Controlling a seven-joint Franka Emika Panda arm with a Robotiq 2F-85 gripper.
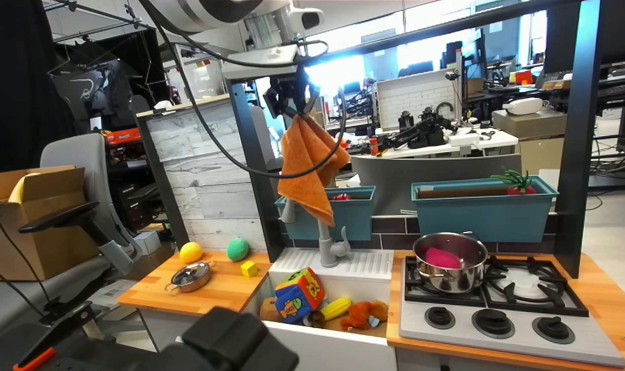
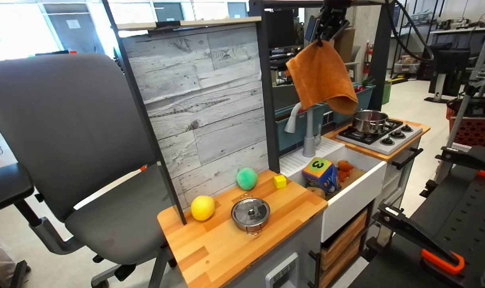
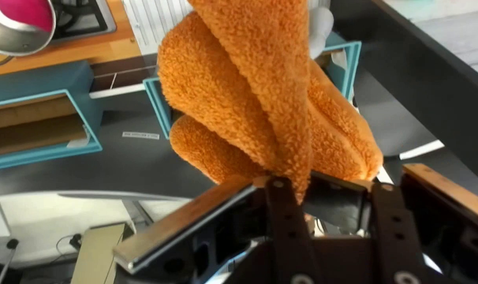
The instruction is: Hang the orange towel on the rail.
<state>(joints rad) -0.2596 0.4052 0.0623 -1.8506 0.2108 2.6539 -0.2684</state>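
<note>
The orange towel [image 1: 308,159] hangs crumpled from my gripper [image 1: 298,114], above the sink and faucet. It also shows in an exterior view [image 2: 321,76]. The gripper [image 2: 319,41] is shut on a pinched upper part of the towel there. In the wrist view the towel [image 3: 254,79] narrows to a fold between the fingertips [image 3: 300,183]. The dark rail [image 1: 421,36] crosses the top of the frame, and a piece of the rail shows in an exterior view [image 2: 292,4]. The fingertips and towel are below rail height in both exterior views. The gripper and wrist cover part of the rail.
Dark uprights [image 1: 575,154] [image 2: 268,100] flank the opening. Teal planters [image 1: 482,216] and the grey faucet [image 1: 325,245] stand behind the sink [image 1: 338,330], which holds toys. A steel pot [image 1: 462,278] sits on the stove. A black cable [image 1: 209,134] loops past the towel.
</note>
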